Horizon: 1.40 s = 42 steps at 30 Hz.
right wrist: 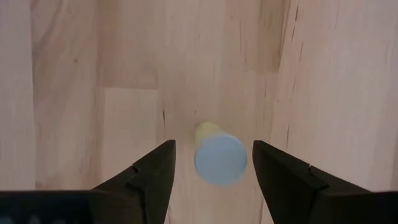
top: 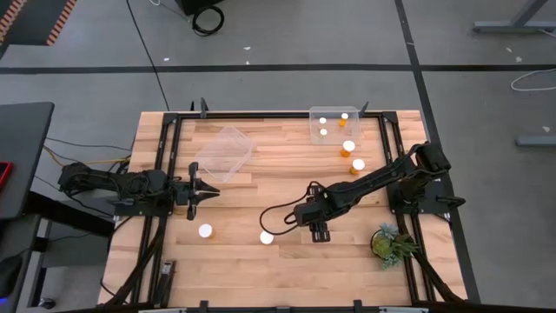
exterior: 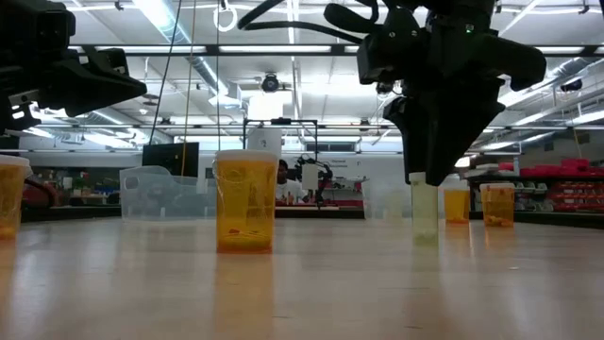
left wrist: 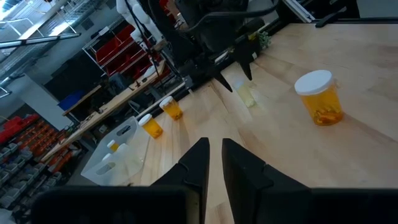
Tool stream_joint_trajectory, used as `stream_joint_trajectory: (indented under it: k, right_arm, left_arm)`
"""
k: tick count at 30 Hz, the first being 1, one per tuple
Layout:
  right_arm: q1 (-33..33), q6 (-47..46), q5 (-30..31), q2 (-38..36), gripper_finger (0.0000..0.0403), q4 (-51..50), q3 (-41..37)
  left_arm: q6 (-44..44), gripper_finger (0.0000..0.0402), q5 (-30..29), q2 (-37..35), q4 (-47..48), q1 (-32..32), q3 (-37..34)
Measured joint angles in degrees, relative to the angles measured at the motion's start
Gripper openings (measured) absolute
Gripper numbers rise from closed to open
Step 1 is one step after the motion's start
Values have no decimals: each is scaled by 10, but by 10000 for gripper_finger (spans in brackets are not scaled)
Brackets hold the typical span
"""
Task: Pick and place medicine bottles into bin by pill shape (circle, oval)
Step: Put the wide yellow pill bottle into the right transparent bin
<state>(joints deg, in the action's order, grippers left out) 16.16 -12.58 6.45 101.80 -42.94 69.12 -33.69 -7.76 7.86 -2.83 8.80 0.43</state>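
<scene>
A small pale-yellow medicine bottle (right wrist: pixel 219 159) with a white cap stands upright on the wooden table. My right gripper (right wrist: pixel 213 147) hangs over it, pointing steeply down, open, one finger on each side of the cap with a gap on both sides. In the high view this gripper (top: pixel 319 229) hides the bottle. The low view shows the bottle (exterior: pixel 425 210) under the fingers. Two orange bottles with white caps (top: pixel 205 230) (top: pixel 267 236) stand near the table's front. My left gripper (top: pixel 207 193) waits slightly open at the table's left, pointing level.
A clear bin (top: pixel 334 124) at the far right holds three bottles, and two more bottles (top: pixel 348 146) (top: pixel 358 163) stand just in front of it. A second clear bin (top: pixel 224 152) sits at the far left. A green potted plant (top: pixel 391 243) stands near the right edge.
</scene>
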Motion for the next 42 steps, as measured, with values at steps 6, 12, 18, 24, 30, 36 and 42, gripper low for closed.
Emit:
stream_joint_trajectory:
  k: [6,12,18,24,30,36,42]
  right_arm:
    - [0,12,0,0,221,10,0]
    - [0,13,2,0,209,10,-1]
    - [0,13,4,0,187,11,-1]
    - [0,13,4,0,163,10,-1]
    - [0,13,4,0,147,10,-1]
    - [-7,14,4,-1,136,1,2]
    - [-20,26,4,-4,136,-39,22]
  left_arm:
    - [0,59,0,0,0,0,0]
    - [0,53,0,0,0,0,0]
    - [0,54,0,0,0,0,0]
    - [0,59,0,0,0,0,0]
    - [0,51,0,0,0,0,0]
    - [0,56,0,0,0,0,0]
    - [0,58,0,0,0,0,0]
